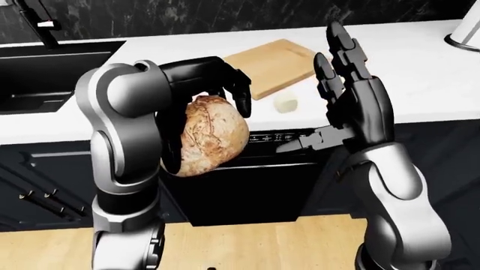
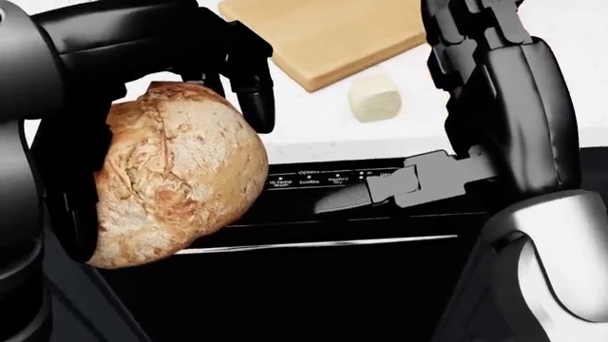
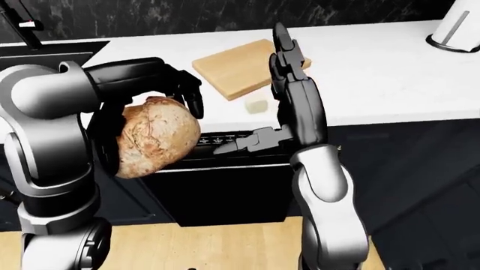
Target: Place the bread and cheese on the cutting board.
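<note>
My left hand (image 1: 218, 95) is shut on a round brown bread loaf (image 1: 210, 135), held in the air below the white counter's near edge; the loaf also fills the left of the head view (image 2: 171, 185). The wooden cutting board (image 1: 274, 64) lies on the counter, bare. A small pale cheese block (image 1: 286, 102) sits on the counter just below the board's lower right edge. My right hand (image 1: 341, 67) is open and empty, fingers pointing up, to the right of the cheese and the loaf.
A black sink (image 1: 45, 73) with a faucet is set in the white counter (image 1: 420, 67) at upper left. A white paper towel roll on a black base (image 1: 465, 34) stands at upper right. A black dishwasher (image 1: 255, 185) sits under the counter, above a wooden floor (image 1: 255, 247).
</note>
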Available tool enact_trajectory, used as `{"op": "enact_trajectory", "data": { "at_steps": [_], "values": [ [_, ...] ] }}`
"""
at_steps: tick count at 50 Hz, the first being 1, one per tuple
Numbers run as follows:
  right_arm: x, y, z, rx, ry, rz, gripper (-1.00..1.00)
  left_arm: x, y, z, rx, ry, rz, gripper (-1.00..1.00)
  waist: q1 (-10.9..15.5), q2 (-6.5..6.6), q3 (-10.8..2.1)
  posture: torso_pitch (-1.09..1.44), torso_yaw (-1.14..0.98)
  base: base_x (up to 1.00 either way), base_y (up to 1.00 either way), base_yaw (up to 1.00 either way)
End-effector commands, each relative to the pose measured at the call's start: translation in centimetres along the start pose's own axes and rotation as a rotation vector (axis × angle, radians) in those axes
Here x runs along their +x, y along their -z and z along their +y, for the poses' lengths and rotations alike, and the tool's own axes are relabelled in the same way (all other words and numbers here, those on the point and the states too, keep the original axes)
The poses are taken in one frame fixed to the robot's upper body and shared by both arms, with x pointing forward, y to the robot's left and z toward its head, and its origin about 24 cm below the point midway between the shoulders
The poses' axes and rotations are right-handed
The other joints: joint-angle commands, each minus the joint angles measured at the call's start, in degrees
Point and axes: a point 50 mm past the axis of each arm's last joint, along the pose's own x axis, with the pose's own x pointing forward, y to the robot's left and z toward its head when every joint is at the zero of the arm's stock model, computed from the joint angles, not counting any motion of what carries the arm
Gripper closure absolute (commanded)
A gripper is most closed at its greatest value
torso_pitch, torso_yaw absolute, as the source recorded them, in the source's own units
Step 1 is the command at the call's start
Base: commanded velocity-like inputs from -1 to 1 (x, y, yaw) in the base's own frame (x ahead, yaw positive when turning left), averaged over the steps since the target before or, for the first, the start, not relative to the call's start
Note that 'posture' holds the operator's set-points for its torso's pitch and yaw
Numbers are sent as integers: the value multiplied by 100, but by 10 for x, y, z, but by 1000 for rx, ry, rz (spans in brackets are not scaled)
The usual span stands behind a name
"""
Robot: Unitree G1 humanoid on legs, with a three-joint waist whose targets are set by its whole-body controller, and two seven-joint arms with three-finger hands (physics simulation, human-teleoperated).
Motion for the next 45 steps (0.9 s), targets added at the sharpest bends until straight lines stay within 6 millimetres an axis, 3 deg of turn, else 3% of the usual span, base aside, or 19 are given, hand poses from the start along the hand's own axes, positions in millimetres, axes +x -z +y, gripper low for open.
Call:
{"op": "enact_trajectory", "data": {
  "at_steps": [1, 2, 4, 6, 15, 16, 19, 22, 23, 24, 26, 28, 35, 37, 39, 40, 45],
  "values": [
    [0, -13, 2, -6, -11, -75, -100, -8, -3, 9, 20, -58, 0, 100, 23, -62, -146, 0, 0, 0, 0, 0],
    [0, -13, 3, -7, -11, -74, -100, -8, -2, 9, 20, -59, 0, 100, 38, -67, -248, 0, 0, 0, -15, 0],
    [0, -13, 3, -5, -10, -75, -100, -8, -2, 9, 19, -59, 1, 100, 72, 71, -266, 0, 0, 0, -14, 0],
    [0, -12, 3, -7, -6, -70, -100, -8, -2, 9, 17, -60, 0, 100, 9, 58, -164, 0, 0, 0, 0, 0],
    [0, -13, 4, 0, -14, -68, -100, -8, -1, 9, 17, -60, 1, 100, -29, 77, -129, 0, 0, 1, 0, 0],
    [0, -13, 4, 0, -14, -69, -100, -8, -2, 9, 17, -61, 1, 100, -6, 134, -214, 0, 0, 13, 0, 0],
    [0, -14, 4, 0, -17, -71, -100, -8, -2, 9, 18, -61, 1, 100, 42, 388, -140, 0, 0, 21, 0, 0],
    [0, -14, 4, -1, -18, -71, -100, -8, -2, 10, 19, -60, 1, 100, 35, 775, -166, 0, 0, 21, 0, 0],
    [0, -14, 4, 0, -19, -71, -100, -8, -2, 10, 18, -60, 1, 100, 40, 607, -114, 0, 0, 21, 0, 0],
    [0, -14, 4, 0, -18, -71, -100, -8, -2, 9, 18, -60, 2, 100, -4, 682, -145, 0, 0, 21, 0, 0],
    [0, -14, 4, 1, -18, -71, -100, -8, -2, 10, 18, -60, 1, 100, 17, 643, -212, 0, 0, 21, 0, 0],
    [0, -15, 4, 1, -18, -71, -100, -8, -2, 9, 19, -60, 0, 100, 20, 595, -192, 0, 0, 21, 0, 0],
    [2, -16, 4, -1, -17, -70, -100, -8, -2, 10, 19, -60, 1, 100, 97, 305, -162, 0, 0, 21, 0, 0],
    [2, -15, 4, -2, -17, -68, -100, -8, -1, 10, 19, -60, 1, 100, 124, 182, -137, 0, 0, 13, 0, 0],
    [2, -16, 5, -1, -18, -71, -100, -8, -1, 9, 18, -60, 2, 100, 187, -76, -228, 0, 0, 1, 0, 0],
    [1, -16, 5, -2, -18, -72, -100, -9, -1, 9, 17, -60, 2, 100, 196, 72, -183, 0, 0, 0, 0, 0],
    [1, -15, 6, 5, -18, -73, -100, -9, 0, 9, 15, -60, 3, 100, 163, -16, -135, 0, 0, 0, 0, 0]
  ]
}}
